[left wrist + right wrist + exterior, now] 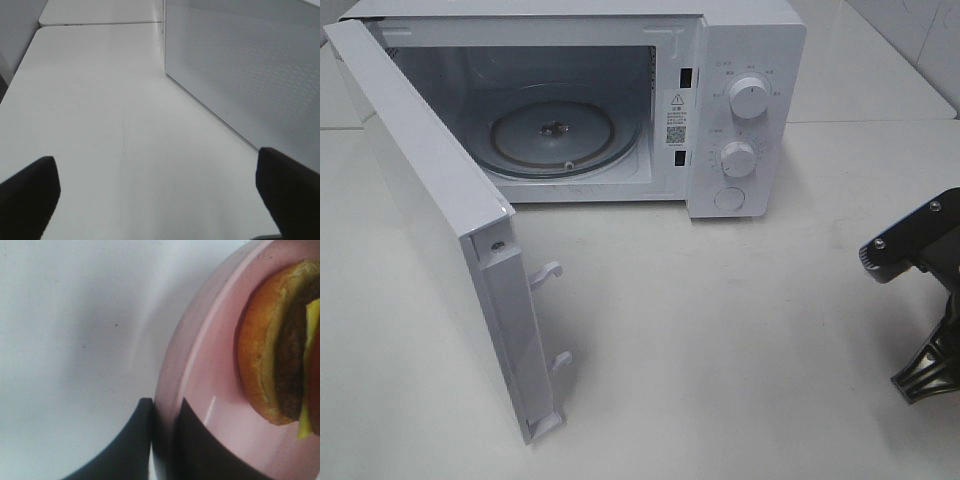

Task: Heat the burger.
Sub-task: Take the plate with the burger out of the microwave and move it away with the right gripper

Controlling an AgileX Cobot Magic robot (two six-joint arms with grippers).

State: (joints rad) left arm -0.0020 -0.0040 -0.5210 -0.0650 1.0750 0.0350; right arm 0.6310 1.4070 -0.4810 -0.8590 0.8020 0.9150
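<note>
The burger (262, 355) lies on a round pink plate (205, 375); both show only in the right wrist view. Its golden-brown bun and dark patty are cut off by the frame's edge. My right gripper (165, 407) is shut on the plate's rim, one finger under the rim and one on the inside. In the high view only part of the right arm (912, 248) shows at the right edge; the plate and burger lie outside that frame. My left gripper (157, 172) stands open over bare table, with nothing between its fingers.
A white microwave (745, 50) stands at the back with its door (420, 220) swung wide open to the left, and a glass turntable (552, 135) lies inside. The door's perforated outer face (250, 65) is close beside the left gripper. White table (720, 330) lies in front.
</note>
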